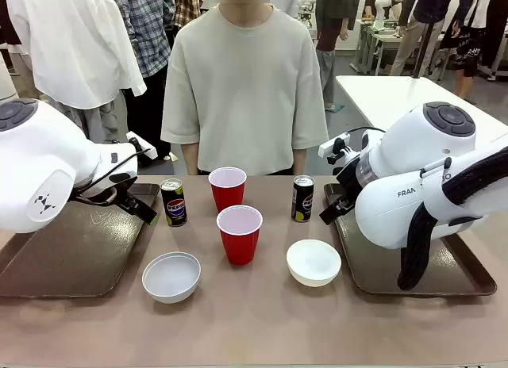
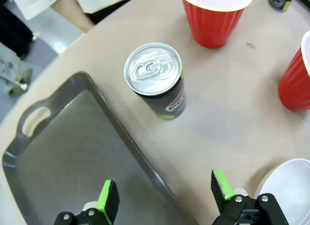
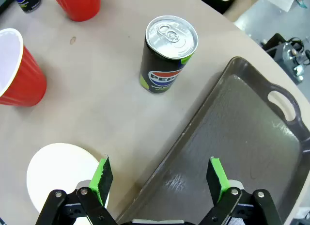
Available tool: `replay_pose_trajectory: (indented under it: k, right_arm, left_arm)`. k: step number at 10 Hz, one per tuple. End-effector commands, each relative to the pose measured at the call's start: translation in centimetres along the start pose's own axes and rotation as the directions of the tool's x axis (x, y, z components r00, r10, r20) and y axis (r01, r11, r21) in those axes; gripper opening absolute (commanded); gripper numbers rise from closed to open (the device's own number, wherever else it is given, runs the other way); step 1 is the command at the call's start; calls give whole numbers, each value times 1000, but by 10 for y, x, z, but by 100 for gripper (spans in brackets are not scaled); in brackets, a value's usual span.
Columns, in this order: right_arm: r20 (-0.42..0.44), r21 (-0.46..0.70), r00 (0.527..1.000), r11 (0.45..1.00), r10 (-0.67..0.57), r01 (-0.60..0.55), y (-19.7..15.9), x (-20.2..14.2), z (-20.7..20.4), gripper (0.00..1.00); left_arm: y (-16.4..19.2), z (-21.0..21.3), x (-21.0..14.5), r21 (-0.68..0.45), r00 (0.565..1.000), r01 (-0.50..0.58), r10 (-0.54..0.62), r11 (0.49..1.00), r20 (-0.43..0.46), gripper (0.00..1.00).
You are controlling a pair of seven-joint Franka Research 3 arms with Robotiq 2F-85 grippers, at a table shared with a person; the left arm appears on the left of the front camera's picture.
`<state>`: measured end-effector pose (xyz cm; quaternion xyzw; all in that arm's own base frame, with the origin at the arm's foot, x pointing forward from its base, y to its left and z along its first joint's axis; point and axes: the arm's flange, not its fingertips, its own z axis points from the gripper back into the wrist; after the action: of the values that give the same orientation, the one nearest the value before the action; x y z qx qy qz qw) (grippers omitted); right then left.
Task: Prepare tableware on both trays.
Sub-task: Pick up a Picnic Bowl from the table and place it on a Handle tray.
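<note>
Tableware is gathered on the desk (image 1: 254, 328) between the bare left tray (image 1: 71, 257) and right tray (image 1: 373, 273). From the near cup (image 1: 240, 233): left bowl (image 1: 171, 277) at 8 o'clock, left can (image 1: 174, 202) at 10, right can (image 1: 302, 198) at 2, right bowl (image 1: 313, 262) at 4. Cans are judged stiff, slick, best gripped mid-body. Left hand (image 2: 164, 191) and right hand (image 3: 160, 176) are held apart, empty.

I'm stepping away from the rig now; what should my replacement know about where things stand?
Left gripper: open, empty, over the edge of the left dark brown plastic tray, near one dark drink can.
Right gripper: open, empty, over the edge of the right matching tray, near the other can.
Two red plastic cups, two white round bowls, both cans: on the table between the trays.
Done: nothing loaded. To do: all six pieces.
</note>
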<state>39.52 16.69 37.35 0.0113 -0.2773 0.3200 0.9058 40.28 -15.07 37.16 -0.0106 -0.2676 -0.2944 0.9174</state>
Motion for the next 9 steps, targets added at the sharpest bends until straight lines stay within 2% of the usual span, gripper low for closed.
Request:
replay_pose_trajectory:
  k: [1, 9]
  right_arm:
    - [0, 0, 1000, 1000, 0, 0, 0, 0, 0, 100]
    - [0, 0, 1000, 1000, 0, 0, 0, 0, 0, 100]
  left_arm:
    - [0, 0, 0, 0, 1000, 0, 0, 1000, 0, 100]
    - [0, 0, 0, 0, 1000, 0, 0, 1000, 0, 100]
